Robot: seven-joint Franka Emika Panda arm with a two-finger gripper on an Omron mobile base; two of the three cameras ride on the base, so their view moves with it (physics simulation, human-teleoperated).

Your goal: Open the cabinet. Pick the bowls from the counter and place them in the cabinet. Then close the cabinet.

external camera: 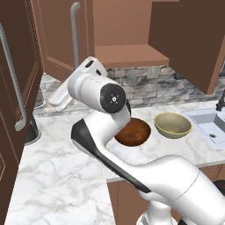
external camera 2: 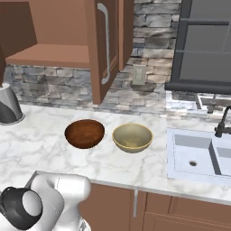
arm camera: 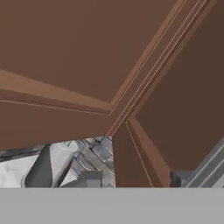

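The end effector itself is hidden: in the left base view the white arm (external camera: 132, 162) bends up and its wrist runs off toward the left cabinet door, with the fingers out of sight, so whether they are apart or together cannot be told; the hand view looks close at brown recessed door panelling (arm camera: 87, 57), with a grey bar handle (arm camera: 205, 168) cut off at its lower right corner

The cabinet (external camera 2: 54, 54) stands open, both doors swung out and its shelf bare; its top is cut off by the frame; the forearm covers the far left rim of the dark wooden bowl (external camera: 134, 132) in the left base view, while the right base view shows it whole (external camera 2: 84, 133); the beige bowl (external camera 2: 132, 137) sits just beside it on the marble tabletop (external camera 2: 45, 144), apart and upright

Nearby: a sink (external camera 2: 198, 158) with a dark faucet (external camera 2: 223, 122) to the right, a wall outlet (external camera 2: 139, 75) on the stone backsplash, a black-framed unit (external camera 2: 203, 40) above the sink, and a grey-and-black vessel (external camera 2: 9, 106) cut off at the left edge; no writing can be read anywhere
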